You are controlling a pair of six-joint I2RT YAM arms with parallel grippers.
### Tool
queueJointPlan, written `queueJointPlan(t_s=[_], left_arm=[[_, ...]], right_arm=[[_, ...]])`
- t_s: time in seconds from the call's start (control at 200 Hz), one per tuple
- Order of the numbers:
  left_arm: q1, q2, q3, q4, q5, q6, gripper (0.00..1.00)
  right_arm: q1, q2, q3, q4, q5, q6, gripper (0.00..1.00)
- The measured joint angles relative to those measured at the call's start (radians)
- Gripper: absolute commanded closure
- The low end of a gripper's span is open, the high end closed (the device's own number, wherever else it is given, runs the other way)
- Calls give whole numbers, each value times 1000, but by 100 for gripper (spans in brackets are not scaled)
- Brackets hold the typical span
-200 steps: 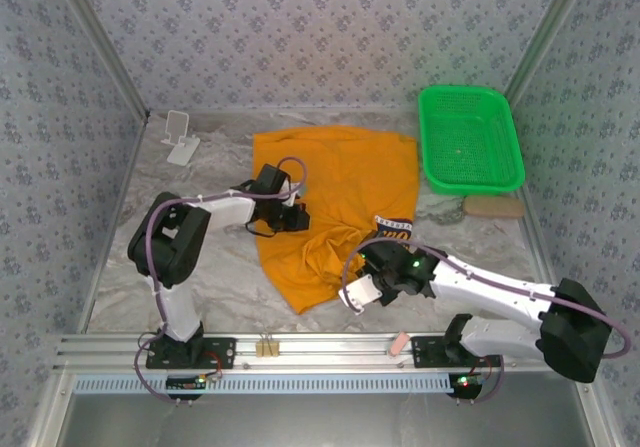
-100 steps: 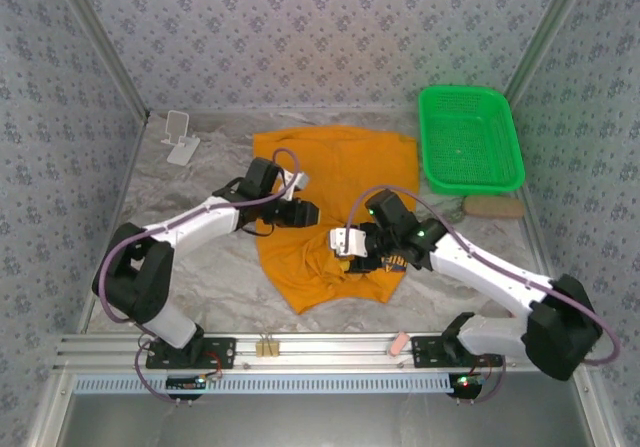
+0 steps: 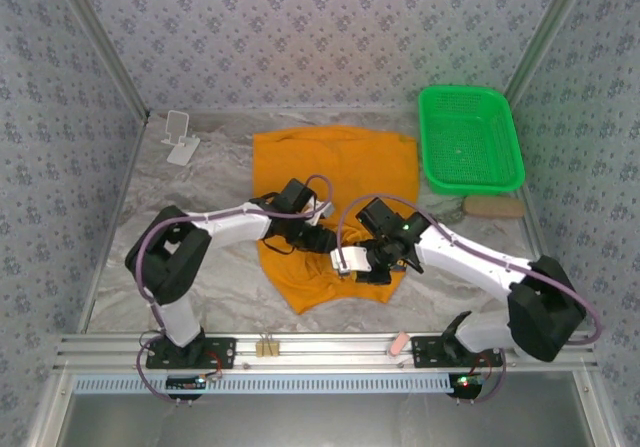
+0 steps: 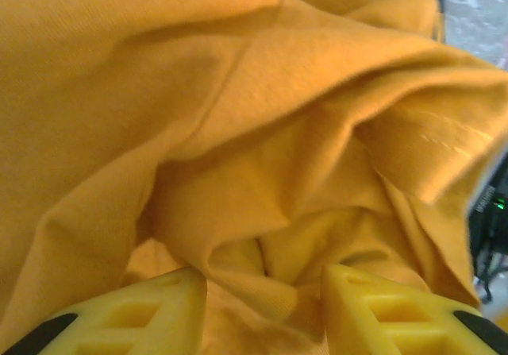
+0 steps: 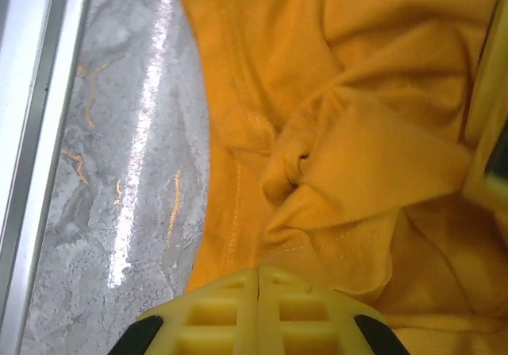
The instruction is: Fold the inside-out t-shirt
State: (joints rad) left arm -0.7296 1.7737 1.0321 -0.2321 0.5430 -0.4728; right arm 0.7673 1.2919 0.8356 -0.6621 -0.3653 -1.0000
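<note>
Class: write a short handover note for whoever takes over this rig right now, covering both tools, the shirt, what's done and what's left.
Shirt: on the table, far half flat, near half crumpled.
Left tool: open, bunched cloth between its fingers.
Right tool: shut over the crumpled part; a pinch can't be confirmed.
Done: no neat fold yet.
To do: smooth it out, then fold.
</note>
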Motion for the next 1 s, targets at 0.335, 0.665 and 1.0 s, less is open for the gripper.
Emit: queueJointPlan(t_s=[0.335,0.665,1.0], left_arm=[[5,71,37,37,-37,-29,97],[33,-14,-6,155,51,-76,100],[3,-164,-128,293,143,-139,99]], right_arm=[[134,-291,-132,55,71,-190,100],[129,-233,-184,63,94,-112,67],[-138,-306,-105,279,41,174,46]])
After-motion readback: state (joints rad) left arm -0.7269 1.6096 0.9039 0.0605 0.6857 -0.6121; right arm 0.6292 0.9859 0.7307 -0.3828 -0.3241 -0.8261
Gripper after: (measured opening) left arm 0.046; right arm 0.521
